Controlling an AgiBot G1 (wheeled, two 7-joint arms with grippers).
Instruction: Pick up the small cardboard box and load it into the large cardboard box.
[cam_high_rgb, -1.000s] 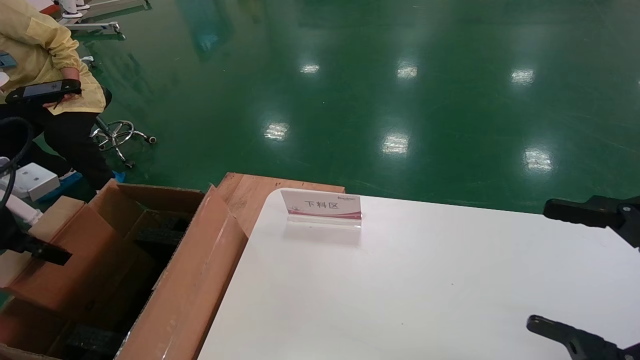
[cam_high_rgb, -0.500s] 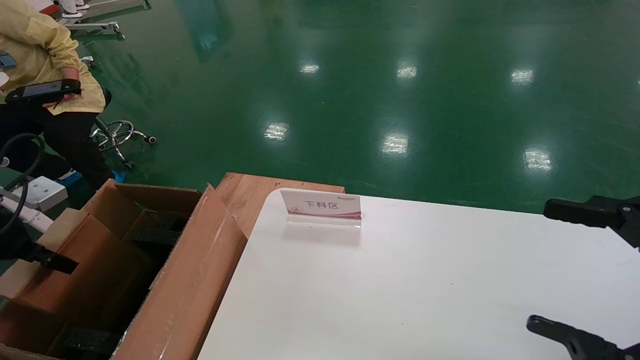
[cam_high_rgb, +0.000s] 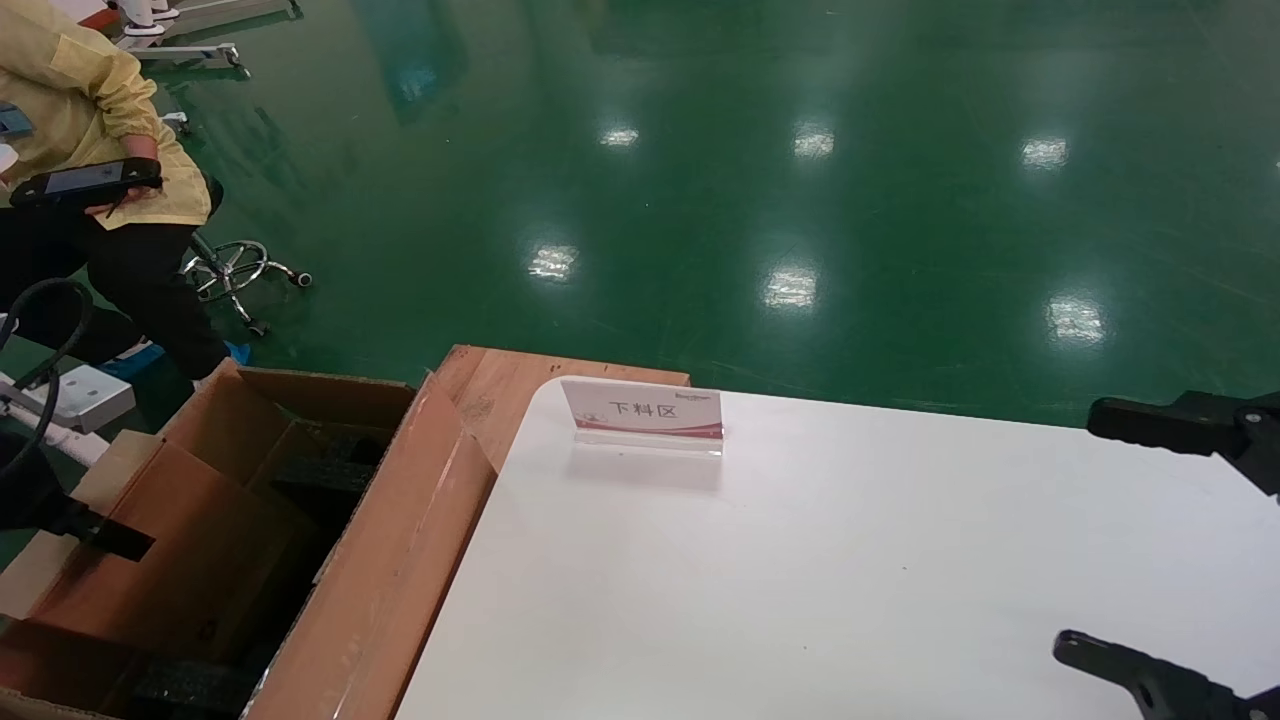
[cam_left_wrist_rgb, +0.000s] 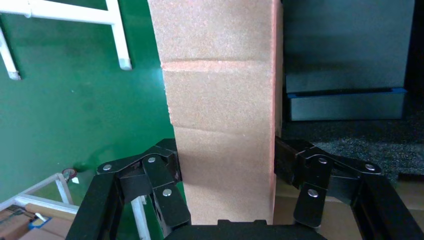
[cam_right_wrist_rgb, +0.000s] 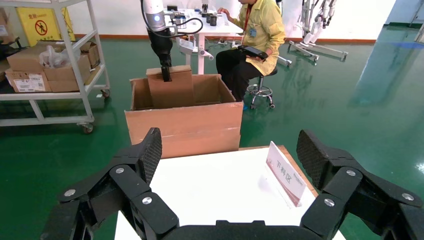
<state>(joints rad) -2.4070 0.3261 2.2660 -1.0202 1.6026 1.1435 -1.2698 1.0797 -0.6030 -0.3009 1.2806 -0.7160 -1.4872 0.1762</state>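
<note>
A shiny green floor (cam_high_rgb: 800, 180) lies behind a white table (cam_high_rgb: 850, 580). The big box (cam_high_rgb: 380, 580) stands off the table's left edge, partly cut off. The left gripper (cam_left_wrist_rgb: 226, 172) pinches the small box (cam_left_wrist_rgb: 222, 115), held partly down inside the big box, its lower part hidden. The right gripper (cam_right_wrist_rgb: 231, 160) hangs spread wide over the table's right edge.

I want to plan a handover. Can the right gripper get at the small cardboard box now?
Probably not. The right gripper hangs open over the white table, while the small cardboard box sits clamped in the left gripper at the large cardboard box.
</note>
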